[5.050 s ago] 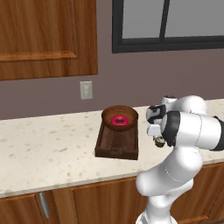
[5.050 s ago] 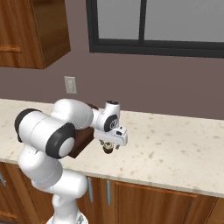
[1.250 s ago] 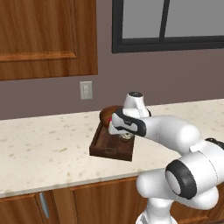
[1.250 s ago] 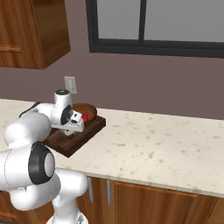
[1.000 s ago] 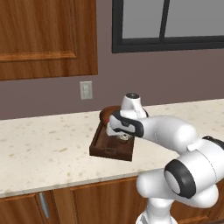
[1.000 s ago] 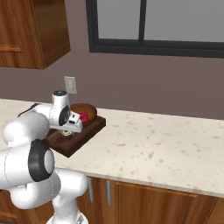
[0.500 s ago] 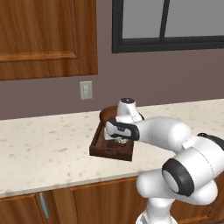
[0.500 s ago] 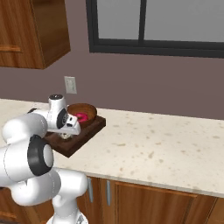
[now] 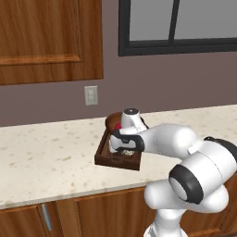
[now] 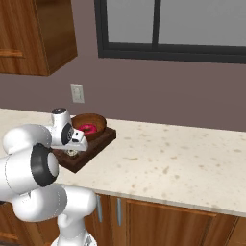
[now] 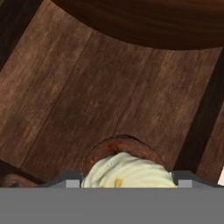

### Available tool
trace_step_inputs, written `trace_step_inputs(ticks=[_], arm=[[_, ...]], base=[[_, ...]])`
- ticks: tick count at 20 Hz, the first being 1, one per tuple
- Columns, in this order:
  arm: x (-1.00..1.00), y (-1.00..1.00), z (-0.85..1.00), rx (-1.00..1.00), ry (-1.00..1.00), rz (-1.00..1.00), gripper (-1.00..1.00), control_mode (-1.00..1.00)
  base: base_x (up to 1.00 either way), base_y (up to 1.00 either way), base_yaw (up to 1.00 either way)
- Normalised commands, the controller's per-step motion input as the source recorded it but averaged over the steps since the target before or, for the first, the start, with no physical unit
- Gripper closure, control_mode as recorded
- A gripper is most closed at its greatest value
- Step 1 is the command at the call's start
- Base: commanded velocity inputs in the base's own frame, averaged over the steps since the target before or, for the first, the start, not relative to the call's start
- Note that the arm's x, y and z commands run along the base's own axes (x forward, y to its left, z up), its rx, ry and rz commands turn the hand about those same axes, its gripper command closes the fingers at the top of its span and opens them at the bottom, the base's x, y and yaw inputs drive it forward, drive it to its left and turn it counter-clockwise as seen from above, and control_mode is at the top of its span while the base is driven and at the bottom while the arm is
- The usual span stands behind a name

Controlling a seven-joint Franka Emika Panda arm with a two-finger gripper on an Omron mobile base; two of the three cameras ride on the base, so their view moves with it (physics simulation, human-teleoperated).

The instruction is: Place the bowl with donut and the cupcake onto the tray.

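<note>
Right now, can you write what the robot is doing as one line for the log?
step: placing cupcake | gripper: over tray, fingers either side of cupcake | bowl with donut: on tray's far end | release: not confirmed

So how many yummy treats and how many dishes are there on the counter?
Donuts: 1, the donut
Cupcakes: 1, the cupcake
Bowls: 1, the bowl
Trays: 1, the tray
Total: 4
</note>
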Motion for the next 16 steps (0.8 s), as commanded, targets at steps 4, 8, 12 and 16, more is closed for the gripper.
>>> trace_step_inputs(ticks=[4,8,12,16], arm=[[0.0,0.0,-0.02,0.0,0.0,0.0,1.0,-1.0],[0.0,0.0,0.0,0.0,0.0,0.0,-1.0,-1.0],[0.0,0.0,0.0,0.0,0.0,0.0,-1.0,-1.0],[0.0,0.0,0.0,0.0,-0.03,0.0,-1.0,-1.0]], base=[[0.0,0.0,0.0],[0.0,0.0,0.0],[0.0,0.0,0.0],[0.0,0.0,0.0]])
